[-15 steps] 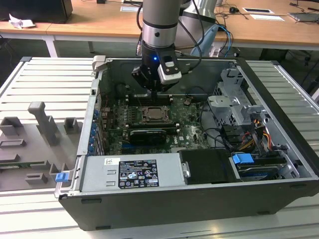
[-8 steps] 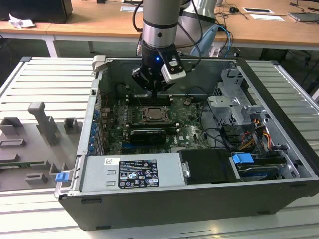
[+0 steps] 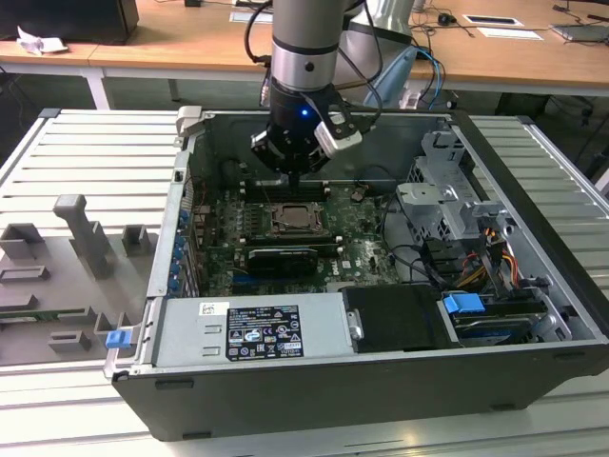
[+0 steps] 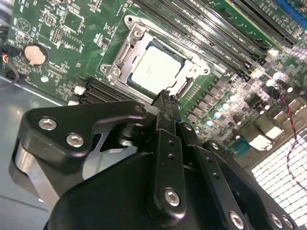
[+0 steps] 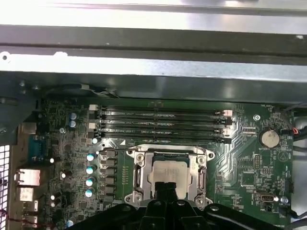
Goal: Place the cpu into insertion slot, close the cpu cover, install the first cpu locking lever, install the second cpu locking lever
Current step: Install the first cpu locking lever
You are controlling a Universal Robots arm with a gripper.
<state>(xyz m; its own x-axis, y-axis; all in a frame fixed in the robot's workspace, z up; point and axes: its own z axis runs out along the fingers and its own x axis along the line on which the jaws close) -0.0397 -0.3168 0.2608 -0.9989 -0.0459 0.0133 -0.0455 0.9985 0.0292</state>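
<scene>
In the exterior view, locate the open computer case [image 3: 285,409] lying on the ribbed grey surface [image 3: 86,143], with the arm [image 3: 304,57] reaching down into it and the gripper [image 3: 295,178] poised directly over the insertion slot [image 3: 276,214]. Refer to the same view for the grey power supply [image 3: 247,328] along the near wall and the grey fixture blocks [image 3: 81,233] on the surface at the exterior view's left. In the second wrist view, confirm the cpu [image 4: 154,69] seated in the insertion slot, pale face up, with the cpu cover [image 4: 125,55] lying flat as a frame around it. Note there the fingers [image 4: 165,103] closed together with nothing between them, tips at the edge of the cpu; treat contact with the chip as undetermined. In the first wrist view, find the green circuit board [image 5: 240,158], the long black memory slots [image 5: 163,122] just beyond the socket, and the round coin battery [image 5: 268,139] to one side. Treat the position of the locking levers as undetermined.
</scene>
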